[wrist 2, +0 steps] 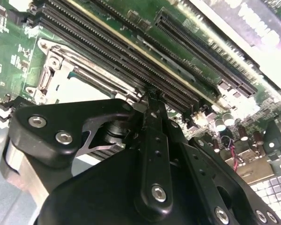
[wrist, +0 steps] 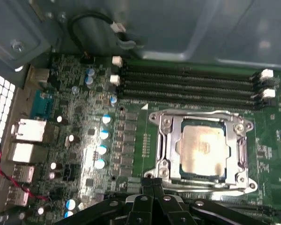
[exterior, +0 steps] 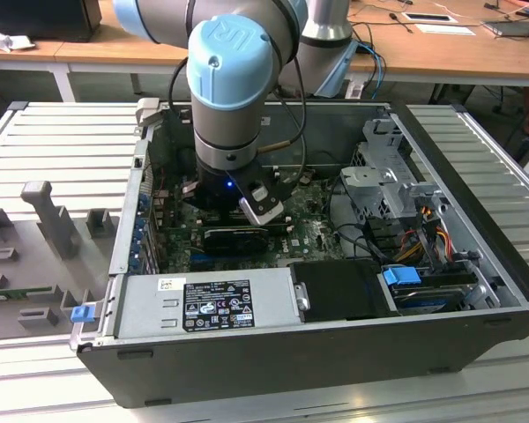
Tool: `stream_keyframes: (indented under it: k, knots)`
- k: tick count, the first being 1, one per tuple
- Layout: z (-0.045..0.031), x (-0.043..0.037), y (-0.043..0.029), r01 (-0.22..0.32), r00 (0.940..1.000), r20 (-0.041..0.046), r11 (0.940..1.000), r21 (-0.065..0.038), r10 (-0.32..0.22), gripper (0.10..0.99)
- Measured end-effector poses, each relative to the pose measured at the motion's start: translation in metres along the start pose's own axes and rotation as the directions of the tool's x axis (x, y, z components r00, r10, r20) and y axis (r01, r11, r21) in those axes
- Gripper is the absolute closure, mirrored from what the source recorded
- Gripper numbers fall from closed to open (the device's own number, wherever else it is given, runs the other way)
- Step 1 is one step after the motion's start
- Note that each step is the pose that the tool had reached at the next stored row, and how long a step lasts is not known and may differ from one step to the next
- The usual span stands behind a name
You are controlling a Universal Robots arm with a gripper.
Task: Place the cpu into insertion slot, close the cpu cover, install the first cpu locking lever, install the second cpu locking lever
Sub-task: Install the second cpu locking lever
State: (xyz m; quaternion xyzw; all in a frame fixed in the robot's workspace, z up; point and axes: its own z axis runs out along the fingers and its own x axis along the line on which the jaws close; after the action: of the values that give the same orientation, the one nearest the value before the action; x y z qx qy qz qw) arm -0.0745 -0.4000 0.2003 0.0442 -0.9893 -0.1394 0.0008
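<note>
Because the black, bolted metal tool hangs low over the green circuit board, its fingers appear pressed together with nothing between them, at the near edge of the socket. Just beyond, the small flat square cpu, dull tan-silver, already lies in the black-rimmed insertion slot, and the thin silver-grey metal cpu cover frames it, apparently lowered so the chip stays seated. Farther off run the long black ribbed memory slots, then the grey steel case wall.
</note>
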Motion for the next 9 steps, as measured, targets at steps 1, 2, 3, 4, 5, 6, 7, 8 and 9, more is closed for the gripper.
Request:
stream_keyframes:
  k: [1,2,3,4,5,6,7,8,9]
  knots:
    - [0.0000,0.0000,0.0000,0.000,1.0000,0.0014,0.9999,-0.017,0.000,0.980]
    - [0.0006,0.0001,-0.0001,0.000,1.0000,0.0020,0.9997,-0.023,0.000,0.980]
    - [0.0009,0.0001,-0.0002,0.000,1.0000,0.0020,0.9997,-0.023,0.000,0.980]
    - [0.0012,0.0001,-0.0004,0.000,1.0000,0.0019,0.9997,-0.024,0.000,0.980]
    - [0.0017,0.0001,-0.0006,0.000,1.0000,0.0019,0.9997,-0.024,0.000,0.980]
    - [0.0023,0.0001,-0.0007,0.000,1.0000,0.0019,0.9997,-0.024,0.000,0.980]
    - [0.0027,0.0001,-0.0008,0.000,1.0000,0.0020,0.9997,-0.025,0.000,0.980]
    - [0.0037,0.0001,-0.0010,0.000,1.0000,0.0022,0.9997,-0.025,0.000,0.980]
    - [0.0047,-0.0001,-0.0013,0.000,1.0000,0.0033,0.9997,-0.025,0.000,0.980]
